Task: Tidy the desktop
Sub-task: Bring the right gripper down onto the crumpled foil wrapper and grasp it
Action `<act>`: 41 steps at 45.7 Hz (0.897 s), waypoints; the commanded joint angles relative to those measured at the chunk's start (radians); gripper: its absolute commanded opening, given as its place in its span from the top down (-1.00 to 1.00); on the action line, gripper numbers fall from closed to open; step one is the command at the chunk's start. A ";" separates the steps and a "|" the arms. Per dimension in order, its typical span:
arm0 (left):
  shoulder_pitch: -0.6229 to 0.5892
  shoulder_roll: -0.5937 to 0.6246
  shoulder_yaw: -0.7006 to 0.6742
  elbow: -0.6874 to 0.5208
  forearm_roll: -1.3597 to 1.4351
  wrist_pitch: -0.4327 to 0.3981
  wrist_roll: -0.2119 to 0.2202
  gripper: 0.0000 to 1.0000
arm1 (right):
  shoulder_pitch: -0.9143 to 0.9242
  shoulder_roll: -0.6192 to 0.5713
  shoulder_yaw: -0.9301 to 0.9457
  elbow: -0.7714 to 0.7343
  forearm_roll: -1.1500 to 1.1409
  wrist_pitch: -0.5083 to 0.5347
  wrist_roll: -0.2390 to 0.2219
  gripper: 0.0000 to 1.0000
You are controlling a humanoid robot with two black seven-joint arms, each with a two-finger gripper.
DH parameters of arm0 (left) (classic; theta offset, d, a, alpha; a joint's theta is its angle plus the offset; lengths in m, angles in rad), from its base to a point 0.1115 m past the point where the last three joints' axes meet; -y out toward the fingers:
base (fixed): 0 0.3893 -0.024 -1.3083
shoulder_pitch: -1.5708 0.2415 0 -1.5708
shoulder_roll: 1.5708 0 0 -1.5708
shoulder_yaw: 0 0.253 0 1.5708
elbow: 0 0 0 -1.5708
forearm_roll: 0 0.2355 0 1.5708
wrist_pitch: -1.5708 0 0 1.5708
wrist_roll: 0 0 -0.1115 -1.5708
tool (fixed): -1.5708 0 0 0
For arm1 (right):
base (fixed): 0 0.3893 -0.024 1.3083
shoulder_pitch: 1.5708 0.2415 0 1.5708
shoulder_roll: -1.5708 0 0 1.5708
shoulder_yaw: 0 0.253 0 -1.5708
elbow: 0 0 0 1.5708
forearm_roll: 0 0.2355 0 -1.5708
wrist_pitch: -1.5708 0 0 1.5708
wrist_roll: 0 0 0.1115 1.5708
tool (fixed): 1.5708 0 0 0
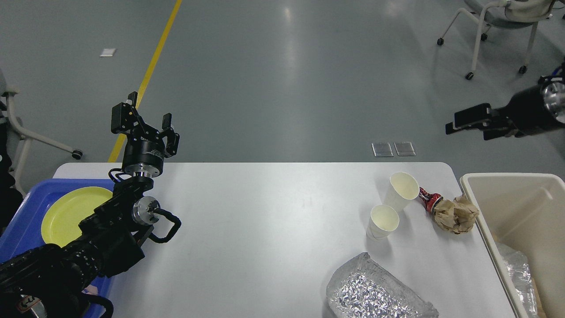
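The white desktop [265, 229] holds two white paper cups [383, 221] [402, 189], a red crushed wrapper [429, 197], a brown crumpled paper ball [455, 214] and a clear bag with silver foil [375, 293] at the front edge. My left gripper [145, 124] is open and empty, pointing level over the desktop's far left corner. My right gripper [468, 123] is open and empty, high above the floor beyond the far right corner, beyond the beige bin [481, 221]. A silver foil bag [521, 274] lies in the bin.
A blue tray [26, 221] with a yellow plate [66, 214] sits at the desktop's left end, partly under my left arm. Chairs on wheels stand at the far right [494, 26] and far left [26, 132]. A yellow line [150, 66] runs along the floor.
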 commanded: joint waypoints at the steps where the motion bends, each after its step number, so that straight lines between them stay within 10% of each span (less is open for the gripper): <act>1: 0.000 0.000 0.000 0.000 0.000 0.000 0.000 -1.00 | 0.202 -0.010 -0.002 0.150 0.118 0.126 0.000 -1.00; 17: 0.000 0.000 0.000 0.000 0.000 0.000 0.000 -1.00 | 0.572 -0.001 0.101 0.445 0.401 0.287 -0.008 -1.00; 31: 0.000 0.000 0.000 0.000 0.000 0.000 0.000 -1.00 | 0.397 0.139 0.141 0.451 0.422 0.283 -0.071 -1.00; 41: 0.000 0.000 0.000 0.000 0.000 0.000 0.000 -1.00 | 0.029 0.225 0.132 0.443 0.065 -0.043 -0.107 -1.00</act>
